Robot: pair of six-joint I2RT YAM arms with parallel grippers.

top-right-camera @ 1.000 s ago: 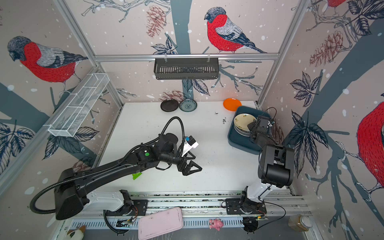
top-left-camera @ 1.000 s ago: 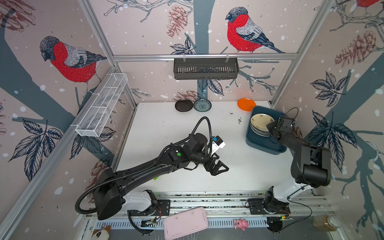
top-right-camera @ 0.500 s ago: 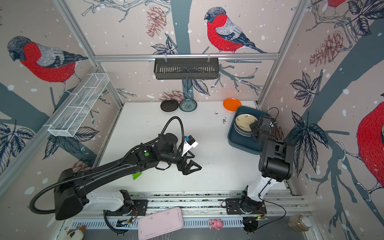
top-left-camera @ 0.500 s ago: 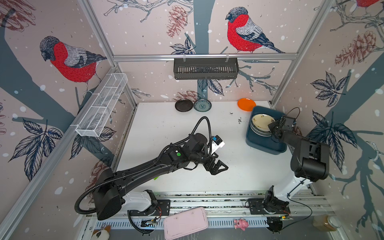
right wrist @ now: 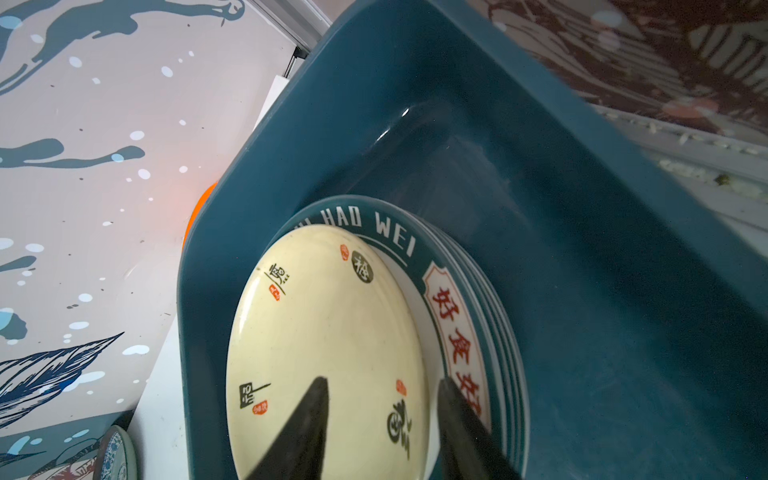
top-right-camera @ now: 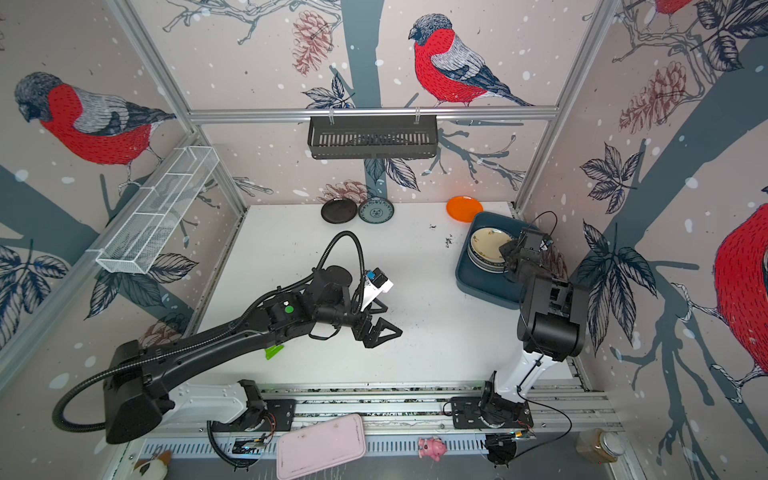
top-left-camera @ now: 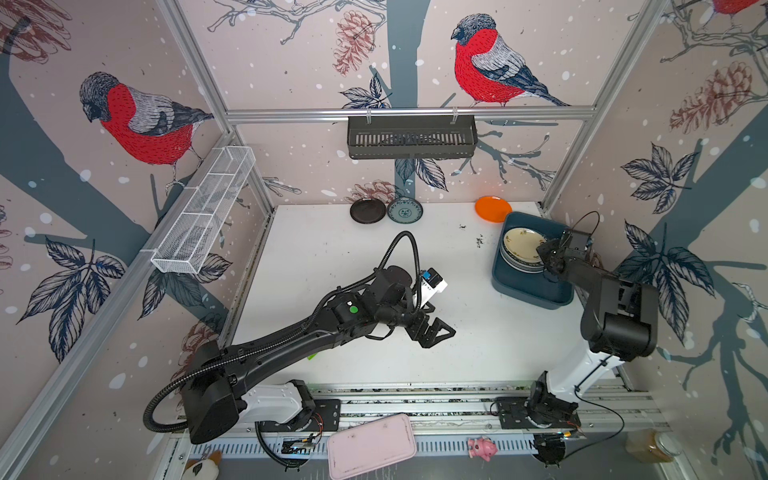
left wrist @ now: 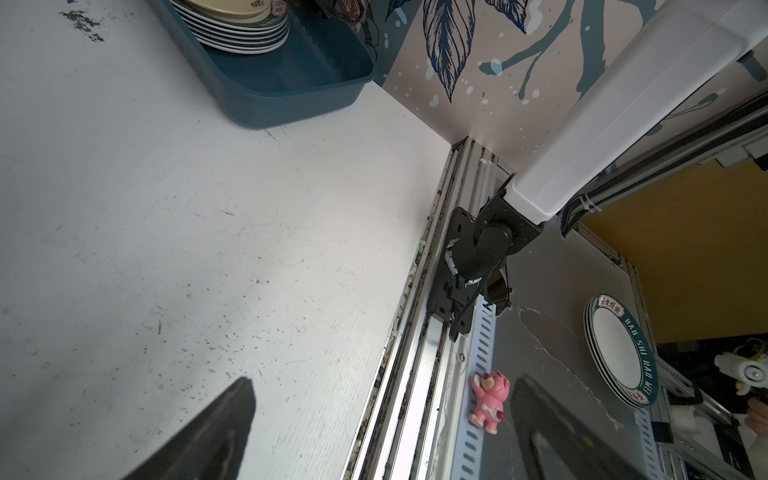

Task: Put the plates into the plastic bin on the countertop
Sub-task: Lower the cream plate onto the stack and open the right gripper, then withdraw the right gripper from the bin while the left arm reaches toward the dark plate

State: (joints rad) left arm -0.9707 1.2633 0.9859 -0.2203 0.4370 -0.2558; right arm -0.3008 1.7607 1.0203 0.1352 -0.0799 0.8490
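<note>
Along the right edge of the countertop [top-left-camera: 332,257], in both top views, the plastic bin [top-left-camera: 528,293] sat with a stack of plates [top-left-camera: 513,264] in its far half, a cream plate [top-left-camera: 521,243] on top. The right gripper [top-left-camera: 547,259] hung at the stack's right-hand rim; how its jaws stood could not be read from above. Three more plates lay by the back wall [top-left-camera: 316,166] — a black plate [top-left-camera: 368,211], a teal-patterned plate [top-left-camera: 405,210] just beside it, and an orange plate [top-left-camera: 493,209] near the bin's far corner. The left gripper [top-left-camera: 436,332] hovered over the bare middle of the countertop, jaws spread wide, holding nothing.

From the left wrist, its two fingers [left wrist: 208,436] stood far apart, with tabletop, rail and a small pink toy between them. The bin [left wrist: 291,89] and its stack lay well apart from them.

From the right wrist, the gripper's [right wrist: 382,419] fingers [right wrist: 307,424] were parted — one over the cream plate's [right wrist: 324,332] face, the other past its rim, above the dark-ringed plate [right wrist: 453,332] beneath. Whether either tip touched a plate I could not tell.
</note>
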